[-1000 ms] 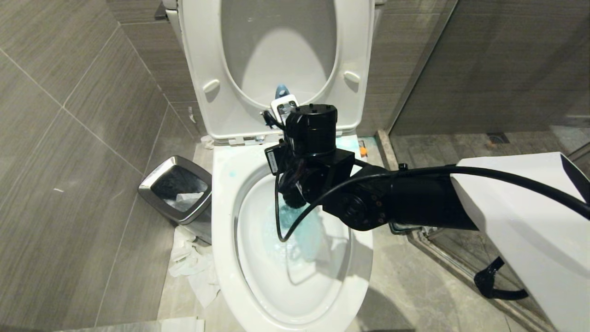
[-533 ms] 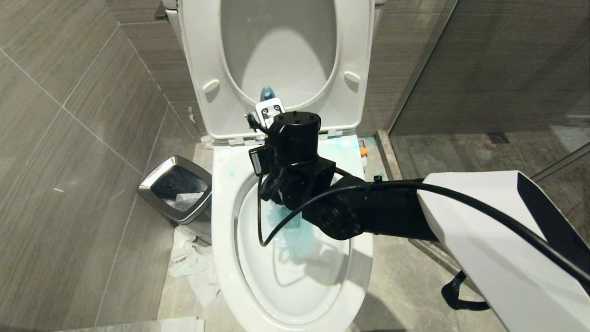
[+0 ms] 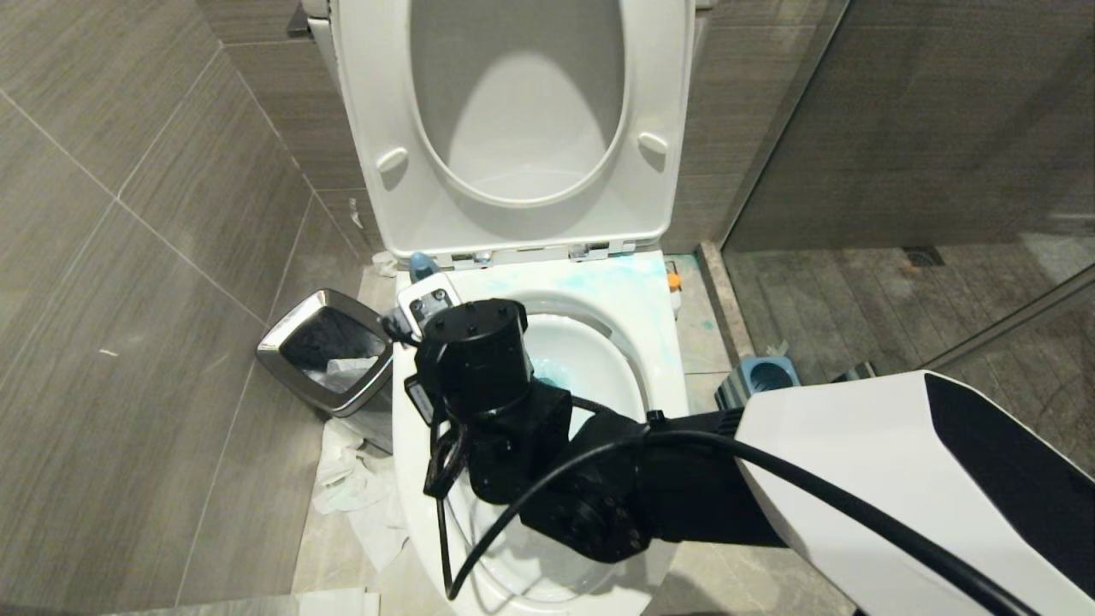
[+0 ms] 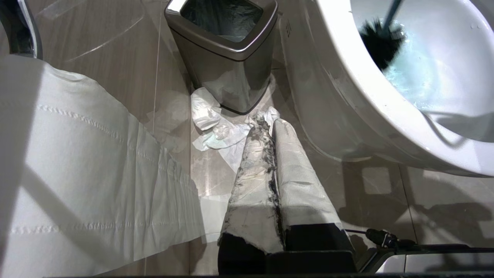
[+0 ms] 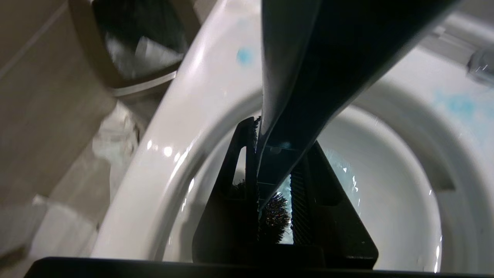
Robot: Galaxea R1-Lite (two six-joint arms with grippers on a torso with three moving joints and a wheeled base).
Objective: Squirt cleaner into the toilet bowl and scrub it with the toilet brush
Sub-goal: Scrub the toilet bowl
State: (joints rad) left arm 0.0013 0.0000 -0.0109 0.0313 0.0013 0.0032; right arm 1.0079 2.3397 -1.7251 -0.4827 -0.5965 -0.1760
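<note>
Right gripper (image 5: 274,185) is clamped on the toilet brush (image 5: 308,77) handle, bristles down inside the toilet bowl (image 3: 411,479) near its left rim. Risk: hard sweep flicks blue cleaner (image 4: 409,77) over the rim, or handle twists in the grip. Left gripper (image 4: 266,123) closed, empty, parked left of the bowl.

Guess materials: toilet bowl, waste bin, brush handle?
Toilet bowl: glazed white porcelain by its look, with glossy highlights. Waste bin: likely brushed metal; grey satin sheen, bright rim. Toilet brush handle: probably plastic; smooth matte slate-blue, gripped in the right gripper.
</note>
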